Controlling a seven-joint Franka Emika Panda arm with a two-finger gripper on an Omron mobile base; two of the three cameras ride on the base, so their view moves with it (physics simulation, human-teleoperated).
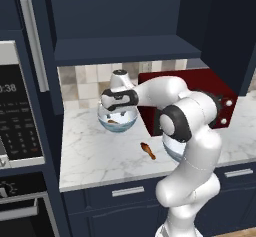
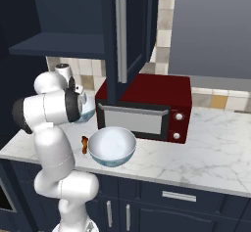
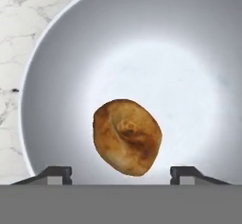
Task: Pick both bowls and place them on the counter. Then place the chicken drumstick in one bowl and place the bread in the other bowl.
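Note:
A golden-brown bread point(image 3: 127, 137) lies on the pale floor of one bowl point(image 3: 61, 53), and my gripper point(image 3: 121, 173) hangs open just above it, its fingertips wide apart on either side and touching nothing. From the left base this bowl point(image 1: 118, 123) stands at the back of the marble counter point(image 1: 90, 156), under my hand. The second bowl point(image 2: 112, 146) sits near the counter's front edge with nothing inside, partly hidden by my arm in the left base view. The brown chicken drumstick point(image 1: 147, 150) lies on the counter between the two bowls, also seen as the drumstick point(image 2: 84, 145) beside the front bowl.
A dark red microwave point(image 2: 147, 104) stands behind the front bowl. A navy shelf point(image 1: 125, 48) hangs low over the back bowl, and an open cabinet door point(image 2: 122, 35) juts out above the microwave. A wall oven panel point(image 1: 15, 116) closes off the left.

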